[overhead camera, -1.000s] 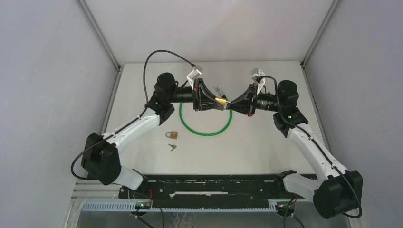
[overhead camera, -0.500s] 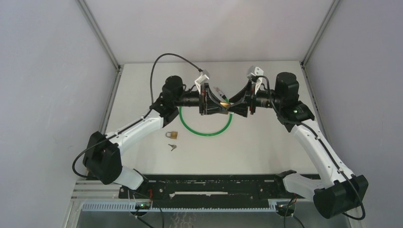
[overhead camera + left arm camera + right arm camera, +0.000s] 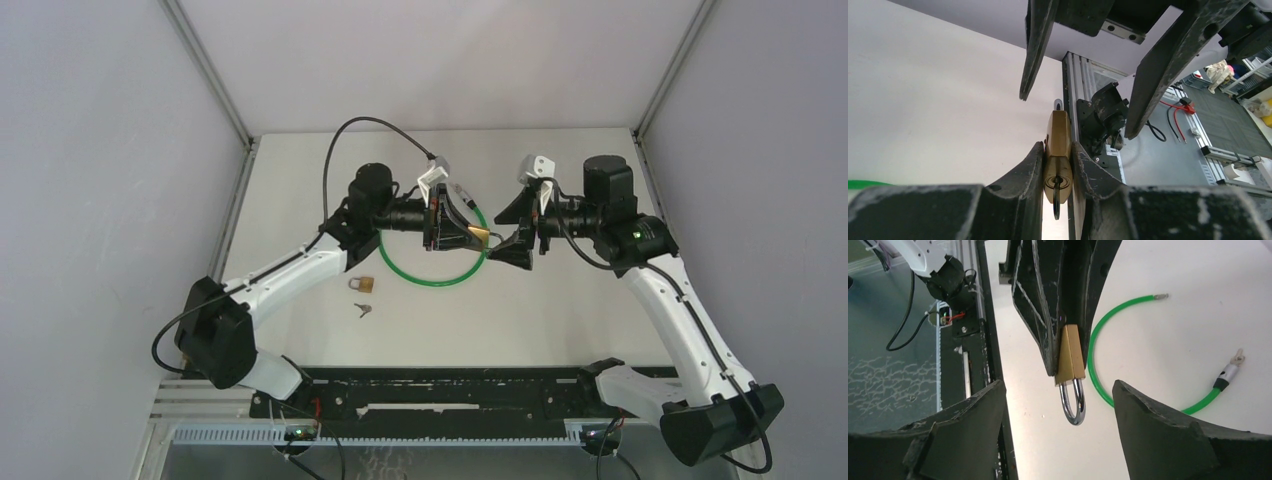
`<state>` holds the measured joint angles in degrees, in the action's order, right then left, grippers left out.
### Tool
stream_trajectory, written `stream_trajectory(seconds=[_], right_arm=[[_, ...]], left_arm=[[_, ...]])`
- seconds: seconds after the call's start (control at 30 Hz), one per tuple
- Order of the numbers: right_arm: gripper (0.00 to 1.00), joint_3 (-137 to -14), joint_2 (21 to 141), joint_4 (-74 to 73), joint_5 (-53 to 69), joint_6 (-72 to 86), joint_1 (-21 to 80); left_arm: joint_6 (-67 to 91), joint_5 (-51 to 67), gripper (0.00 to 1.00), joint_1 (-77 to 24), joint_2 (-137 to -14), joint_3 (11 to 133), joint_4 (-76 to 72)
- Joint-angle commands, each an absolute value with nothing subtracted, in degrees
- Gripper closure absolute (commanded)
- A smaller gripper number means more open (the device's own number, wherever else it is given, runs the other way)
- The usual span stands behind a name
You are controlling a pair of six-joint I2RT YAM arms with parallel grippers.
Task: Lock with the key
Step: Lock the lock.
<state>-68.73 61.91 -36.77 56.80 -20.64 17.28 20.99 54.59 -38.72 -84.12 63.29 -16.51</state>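
Padlock: brass, held above the table, its shackle pointing at the right arm.
Left pincer: clenched on the padlock's flat sides.
Key: sits in the keyhole at the padlock's base, facing the left wrist camera.
Right pincer: released, fingers spread wide, just short of the shackle, touching nothing.
Green cable: looped on the table beneath both pincers.
Second padlock: lies on the table near the left arm, with a loose key just beside it.
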Motion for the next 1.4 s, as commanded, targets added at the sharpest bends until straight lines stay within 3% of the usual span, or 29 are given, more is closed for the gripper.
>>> stream_trajectory(seconds=[0.0,0.2,0.7,1.03,1.23,1.37], right_arm=[[0.14,-67.7,61.1,-39.8,57.9,-24.4,17.3],[0.17,-65.1,61.5,-40.7,57.4,-27.1,17.9],[0.42,-67.9,64.1,-39.8,51.0,-27.9,21.9],[0.46,-70.3,66.1,-42.6,50.1,-29.5,22.2],[0.65,-70.3,66.3,-44.1,50.0,-31.0,22.4],[0.92,-70.3,65.7,-44.7,49.8,-32.0,22.5]], left_arm=[[22.6,57.3,1.00,-38.4,-81.1,65.8,-23.6],[24.8,58.5,1.00,-38.2,-80.9,64.6,-27.0],[21.3,57.7,1.00,-38.4,-80.8,64.0,-23.6],[18.1,57.4,1.00,-39.3,-81.5,64.0,-20.2],[17.3,57.3,1.00,-39.4,-82.1,64.4,-19.1],[15.5,56.7,1.00,-39.4,-82.2,64.2,-17.6]])
